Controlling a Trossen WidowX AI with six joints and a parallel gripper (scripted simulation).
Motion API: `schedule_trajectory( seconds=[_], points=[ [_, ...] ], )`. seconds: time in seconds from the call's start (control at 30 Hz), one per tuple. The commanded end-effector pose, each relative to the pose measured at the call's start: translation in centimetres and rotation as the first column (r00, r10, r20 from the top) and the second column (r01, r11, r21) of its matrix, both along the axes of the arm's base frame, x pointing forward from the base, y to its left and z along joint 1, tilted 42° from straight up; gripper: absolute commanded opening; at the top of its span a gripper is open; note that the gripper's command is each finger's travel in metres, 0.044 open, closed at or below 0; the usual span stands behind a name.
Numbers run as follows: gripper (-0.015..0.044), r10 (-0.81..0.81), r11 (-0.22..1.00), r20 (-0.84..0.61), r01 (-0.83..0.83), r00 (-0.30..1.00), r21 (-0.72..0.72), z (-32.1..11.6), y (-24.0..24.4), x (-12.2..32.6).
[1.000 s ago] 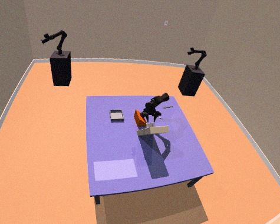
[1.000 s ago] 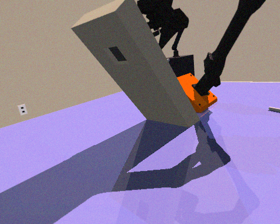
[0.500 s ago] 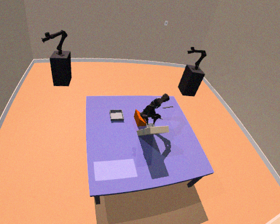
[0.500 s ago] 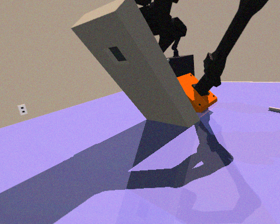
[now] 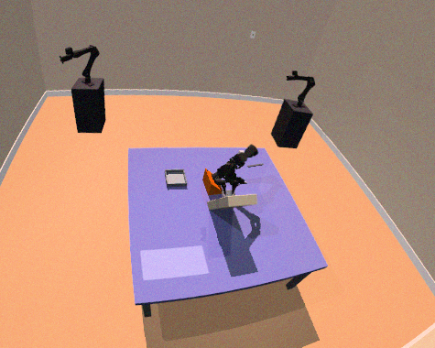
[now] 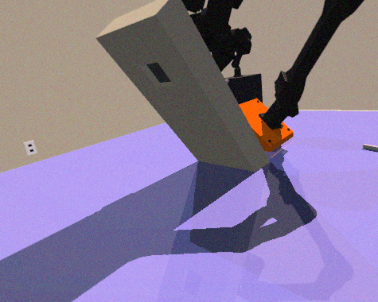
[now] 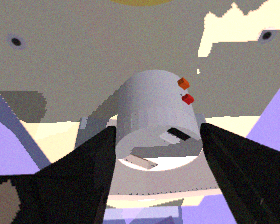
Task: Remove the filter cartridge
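The grey round filter cartridge (image 7: 151, 102) sticks out of the beige service panel (image 7: 91, 60) (image 5: 234, 201) (image 6: 186, 91), its slotted face towards the wrist camera. Two narrow slots show on that face, and small red and orange marks sit on its side. My gripper (image 7: 158, 131) has a black finger on each side of the cartridge, and both fingers touch its sides. The panel leans tilted on the purple table. In the top and exterior views it hides the cartridge and my fingers. The small grey tray (image 5: 176, 171) lies on the table to the left of the panel.
My arm (image 5: 230, 170) (image 6: 298, 79) rises from an orange base (image 5: 209, 181) (image 6: 267, 129) right behind the panel. A small grey bar (image 5: 255, 165) (image 6: 372, 148) lies on the table to the right. A pale rectangle (image 5: 173, 262) is marked near the table's front left. Two other arms stand on pedestals (image 5: 88, 105) (image 5: 291, 123) on the floor.
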State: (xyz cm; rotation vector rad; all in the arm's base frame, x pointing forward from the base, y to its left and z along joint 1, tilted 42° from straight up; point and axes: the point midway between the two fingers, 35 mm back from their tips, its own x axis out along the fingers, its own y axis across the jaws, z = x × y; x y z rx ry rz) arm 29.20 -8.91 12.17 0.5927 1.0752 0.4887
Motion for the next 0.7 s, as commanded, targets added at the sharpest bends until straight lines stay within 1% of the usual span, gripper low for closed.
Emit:
schedule_trajectory(
  seconds=[0.0, 0.1, 0.33, 0.53, 0.67],
  points=[
    [0.0206, 0.001, 1.000, 0.000, -0.001, 1.000, 0.000, 0.0, 0.0, 0.0],
    [0.0186, 0.001, 1.000, 0.000, -0.001, 1.000, 0.000, 0.0, 0.0, 0.0],
    [0.0002, 0.001, 1.000, 0.000, -0.001, 1.000, 0.001, 0.5, -0.4, 0.5],
    [0.0000, 0.000, 1.000, 0.001, 0.000, 1.000, 0.003, 1.5, -1.1, 1.6],
    [0.0000, -0.022, 1.000, -0.004, 0.022, 1.000, 0.003, 2.4, -2.1, 1.2]
  ],
)
